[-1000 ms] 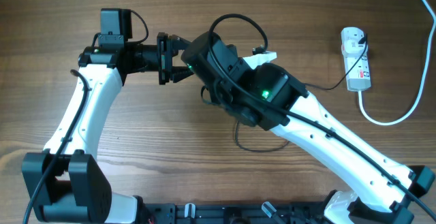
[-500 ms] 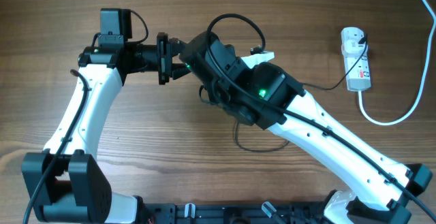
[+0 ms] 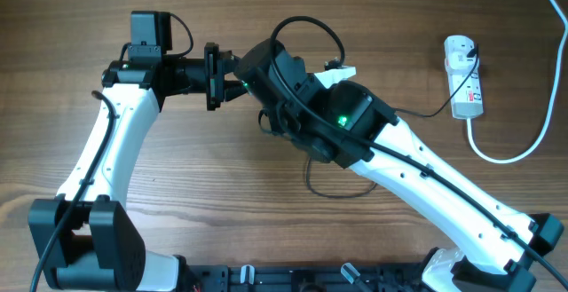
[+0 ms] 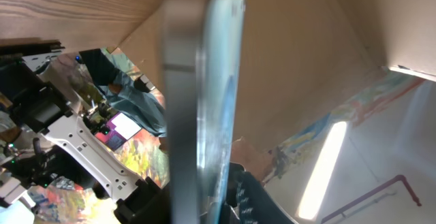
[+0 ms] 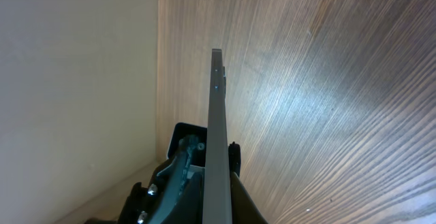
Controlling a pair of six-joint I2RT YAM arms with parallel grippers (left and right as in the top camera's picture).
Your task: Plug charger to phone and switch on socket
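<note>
The phone [image 4: 216, 108] is seen edge-on in the left wrist view, with a grey side and a cyan face, and my left gripper [image 4: 204, 200] is closing on its lower end. In the right wrist view it is a thin grey slab [image 5: 217, 115], and my right gripper [image 5: 219, 190] is shut on it. In the overhead view the left gripper [image 3: 232, 86] meets the right wrist [image 3: 266, 70] above the table, which hides the phone. The charger's thin black cable [image 3: 419, 113] runs from the socket [image 3: 465, 79] under the right arm and loops out below it. Its tip is hidden.
The socket's thick white cord [image 3: 524, 148] curves along the right edge of the wooden table [image 3: 222, 177]. A small white piece [image 3: 342, 74] shows beside the right arm. The right arm [image 3: 426, 177] spans the table's middle and right, and the left arm [image 3: 106, 150] spans its left.
The right wrist has shifted slightly left, closer against the left gripper. The left arm, cable and socket have not moved.
</note>
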